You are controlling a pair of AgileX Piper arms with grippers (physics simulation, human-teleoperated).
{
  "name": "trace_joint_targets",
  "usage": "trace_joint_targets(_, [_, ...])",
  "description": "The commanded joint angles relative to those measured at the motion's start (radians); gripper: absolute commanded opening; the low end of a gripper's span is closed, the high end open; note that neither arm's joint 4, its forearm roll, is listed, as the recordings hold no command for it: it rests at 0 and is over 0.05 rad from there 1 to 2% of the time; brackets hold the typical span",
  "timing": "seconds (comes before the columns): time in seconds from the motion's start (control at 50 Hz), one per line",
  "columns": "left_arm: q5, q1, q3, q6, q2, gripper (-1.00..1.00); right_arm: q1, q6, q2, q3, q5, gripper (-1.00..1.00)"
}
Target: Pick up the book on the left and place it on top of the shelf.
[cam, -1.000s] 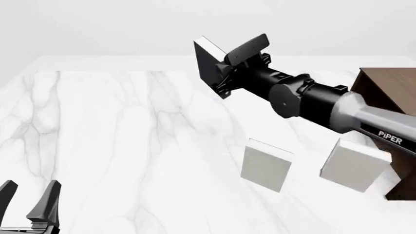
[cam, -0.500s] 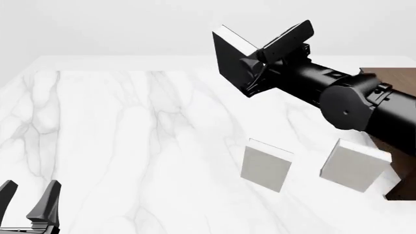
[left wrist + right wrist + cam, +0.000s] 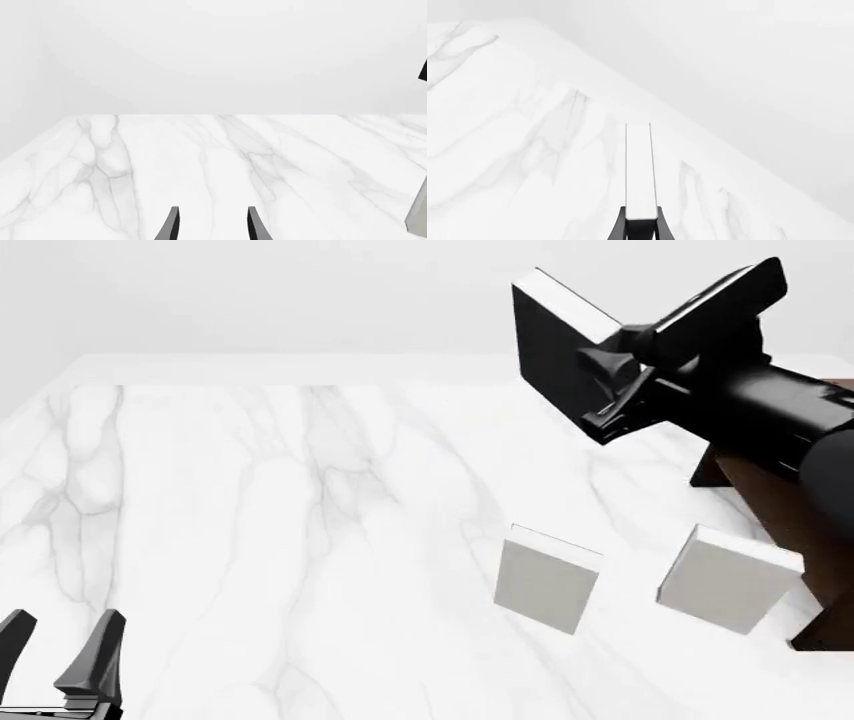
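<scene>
Left wrist view: the left gripper (image 3: 212,225) is hovering over the white marble surface (image 3: 200,165), its two dark jaws standing apart with nothing between them. A grey-white object is showing at the frame's edge; its identity cannot be told here.

Front view: the left gripper (image 3: 60,660) is resting near the surface's (image 3: 267,520) near left corner, jaws parted and empty. The right gripper (image 3: 627,355) is holding the black hardcover book with a white page edge (image 3: 561,355) high in the air, above the far right part of the surface, tilted, with its jaws clamped on the book. The dark brown wooden shelf unit (image 3: 801,525) is standing at the surface's right edge, largely hidden behind the right arm. Two white-grey books (image 3: 547,578) (image 3: 727,578) are standing upright near the right edge, the second one just beside the shelf unit.

Right wrist view: the right gripper (image 3: 640,225) is gripping the book (image 3: 640,170) edge-on, the white page edge facing the camera, with the surface (image 3: 507,125) well below.
</scene>
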Motion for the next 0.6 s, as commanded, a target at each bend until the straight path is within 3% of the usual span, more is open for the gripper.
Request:
trace_joint_targets(0.02, [0.000, 0.000, 0.000, 0.000, 0.000, 1.00, -0.065, -0.004, -0.106, 0.009, 0.058, -1.00])
trace_joint_targets(0.32, [0.000, 0.000, 0.000, 0.000, 0.000, 1.00, -0.154, -0.040, -0.182, -0.009, 0.129, -1.00])
trace_joint_targets(0.42, [0.000, 0.000, 0.000, 0.000, 0.000, 1.00, -0.195, -0.090, -0.208, 0.020, 0.123, -1.00])
trace_joint_targets(0.6, [0.000, 0.000, 0.000, 0.000, 0.000, 1.00, -0.255, -0.125, -0.241, 0.057, 0.118, -1.00])
